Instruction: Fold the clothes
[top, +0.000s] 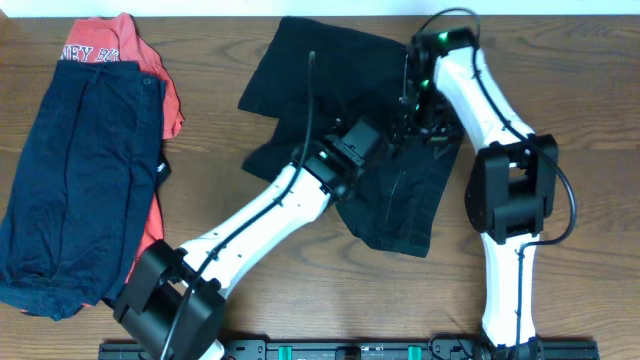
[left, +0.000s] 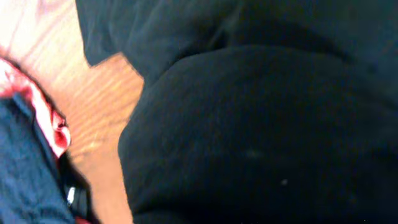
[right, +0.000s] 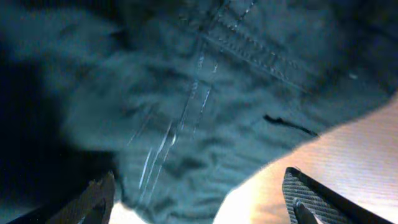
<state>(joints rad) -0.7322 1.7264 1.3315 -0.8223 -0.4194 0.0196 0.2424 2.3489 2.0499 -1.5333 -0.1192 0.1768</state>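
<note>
Right jaws released above rumpled black stitched garment (top: 400, 215), long axis eleven-to-five o'clock; left jaws shut, higher up

Right gripper (right: 199, 202) with jaws spread wide, fingertips (right: 308, 196) at the bottom corners, dark garment (right: 205, 93) with double stitched seams filling the space ahead of them, its crumpled edge dipping between the jaws, bare wooden table (right: 348, 155) ahead of one finger.
</note>
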